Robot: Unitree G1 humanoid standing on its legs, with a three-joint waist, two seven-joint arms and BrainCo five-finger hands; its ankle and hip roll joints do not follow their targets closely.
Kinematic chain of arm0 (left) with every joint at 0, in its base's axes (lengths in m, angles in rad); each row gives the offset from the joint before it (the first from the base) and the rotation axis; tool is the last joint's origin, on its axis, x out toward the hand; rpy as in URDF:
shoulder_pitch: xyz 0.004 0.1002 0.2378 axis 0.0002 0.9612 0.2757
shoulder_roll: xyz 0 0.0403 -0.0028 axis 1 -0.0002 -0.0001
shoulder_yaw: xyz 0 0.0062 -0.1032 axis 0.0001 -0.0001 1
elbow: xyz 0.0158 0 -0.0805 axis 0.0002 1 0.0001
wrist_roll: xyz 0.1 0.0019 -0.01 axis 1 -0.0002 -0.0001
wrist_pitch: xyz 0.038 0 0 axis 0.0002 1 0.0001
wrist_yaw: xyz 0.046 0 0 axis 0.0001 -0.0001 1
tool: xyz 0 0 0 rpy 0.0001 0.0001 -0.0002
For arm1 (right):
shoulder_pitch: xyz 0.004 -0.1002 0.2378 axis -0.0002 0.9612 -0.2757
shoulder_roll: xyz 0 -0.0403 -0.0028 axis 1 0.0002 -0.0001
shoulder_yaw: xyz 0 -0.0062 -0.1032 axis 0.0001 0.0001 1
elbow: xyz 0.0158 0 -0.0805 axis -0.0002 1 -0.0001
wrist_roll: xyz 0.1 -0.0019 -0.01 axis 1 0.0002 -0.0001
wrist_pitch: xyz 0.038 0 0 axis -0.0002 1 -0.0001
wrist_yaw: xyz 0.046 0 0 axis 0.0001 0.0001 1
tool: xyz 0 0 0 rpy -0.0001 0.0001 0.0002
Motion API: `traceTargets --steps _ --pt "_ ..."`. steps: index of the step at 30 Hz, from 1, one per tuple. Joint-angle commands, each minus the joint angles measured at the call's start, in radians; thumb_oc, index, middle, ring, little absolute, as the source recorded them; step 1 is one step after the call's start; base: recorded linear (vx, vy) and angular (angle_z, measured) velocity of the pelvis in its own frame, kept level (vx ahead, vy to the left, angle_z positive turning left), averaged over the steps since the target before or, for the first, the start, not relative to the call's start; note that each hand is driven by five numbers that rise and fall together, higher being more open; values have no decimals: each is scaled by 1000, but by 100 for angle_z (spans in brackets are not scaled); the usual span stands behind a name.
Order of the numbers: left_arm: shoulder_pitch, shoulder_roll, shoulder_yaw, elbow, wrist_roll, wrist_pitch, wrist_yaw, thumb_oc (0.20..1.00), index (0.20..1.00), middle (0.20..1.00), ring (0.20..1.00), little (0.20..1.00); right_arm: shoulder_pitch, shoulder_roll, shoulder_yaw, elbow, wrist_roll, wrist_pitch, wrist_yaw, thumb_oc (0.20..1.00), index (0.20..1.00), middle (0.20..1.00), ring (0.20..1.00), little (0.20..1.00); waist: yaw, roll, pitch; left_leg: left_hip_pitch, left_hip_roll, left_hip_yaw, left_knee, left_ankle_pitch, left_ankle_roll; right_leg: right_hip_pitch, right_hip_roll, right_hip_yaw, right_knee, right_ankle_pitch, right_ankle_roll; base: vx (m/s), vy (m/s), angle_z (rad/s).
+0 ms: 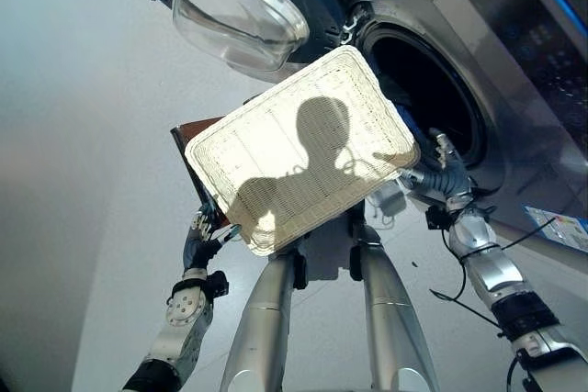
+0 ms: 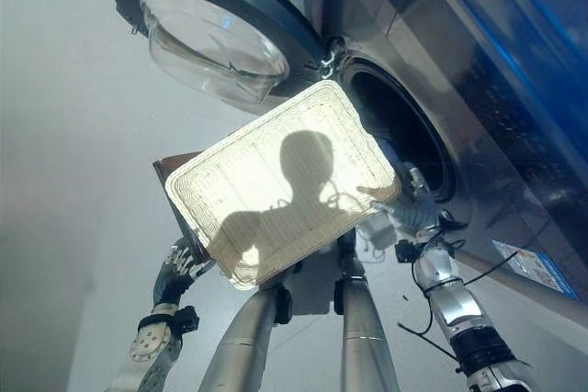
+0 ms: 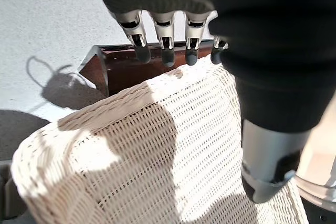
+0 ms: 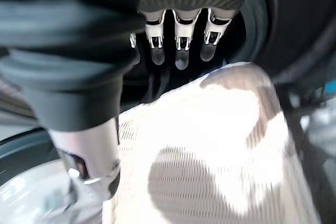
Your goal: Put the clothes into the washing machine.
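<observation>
Left hand: open beside the near left corner of the basket; in its wrist view the fingers are spread outside the rim, thumb above the woven side, not pinching the basket.
Brown board: just past the left fingers, behind the basket; most of it is hidden.
Basket: cream wicker, open side up and empty, between both hands, its far end against the machine's mouth.
Clothes: not in the basket; cannot tell where they lie.
Door: round glass, swung open, well beyond the left fingers; its top is cut off.
Washing machine: dark drum opening just past the right fingers; inside too dark to make out.
Right hand: at the basket's right end by the opening; its fingers are spread open, thumb above the weave, not pinching the basket.
Label: sticker on the machine front, print too small to read.
</observation>
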Motion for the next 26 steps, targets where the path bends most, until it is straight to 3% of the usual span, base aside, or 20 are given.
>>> traceTargets --steps 1,4,7,11,14,17,18,26 --pt "48 -28 43 51 63 -21 12 1000 1000 1000 1000 1000 53 41 77 -12 -90 -100 91 1000 1000 1000 1000 1000 34 -18 -19 100 -33 -35 30 -54 -32 87 41 -46 -103 118 9 0 0 0" --pt "37 -34 54 97 76 -10 -7 1000 1000 1000 1000 1000 96 68 109 61 -36 -81 131 1000 1000 1000 1000 1000 40 -25 -19 161 -30 -43 16 -54 -38 148 34 -53 -105 104 13 0 0 0" --pt "33 -44 70 184 87 -13 -70 1000 1000 1000 1000 1000 158 104 122 218 -16 -56 170 1000 1000 1000 1000 1000 51 -36 -62 250 -25 -55 -23 -54 -49 243 24 -68 -122 77 12 26 8 8" --pt "37 -62 71 274 61 1 -187 1000 1000 1000 1000 1000 198 139 108 444 21 -46 203 1000 1000 1000 1000 1000 68 -51 -146 341 -19 -77 -80 -52 -61 352 9 -89 -172 61 12 109 -9 11" --pt "42 -83 72 381 59 23 -296 1000 1000 1000 1000 1000 218 178 57 677 22 11 244 1000 1000 1000 1000 1000 81 -68 -235 439 -12 -89 -154 -46 -72 469 7 -117 -234 52 15 161 -14 26" --pt "36 -98 71 468 74 36 -342 1000 1000 1000 1000 1000 218 196 24 827 -9 30 277 1000 1000 1000 1000 1000 88 -74 -287 502 -2 -93 -197 -44 -78 541 17 -135 -260 36 10 155 -23 14" --pt "30 -107 70 530 99 44 -364 1000 1000 1000 1000 1000 221 206 1 902 -21 64 305 1000 1000 1000 1000 1000 88 -79 -322 535 2 -104 -203 -49 -76 574 29 -129 -256 19 1 167 -51 23" --pt "37 -130 104 671 202 117 -418 1000 1000 1000 1000 1000 227 232 -20 976 -83 134 345 1000 1000 1000 1000 1000 85 -102 -423 639 -7 -137 -181 -91 -69 696 54 -103 -279 -3 -22 133 -46 19"
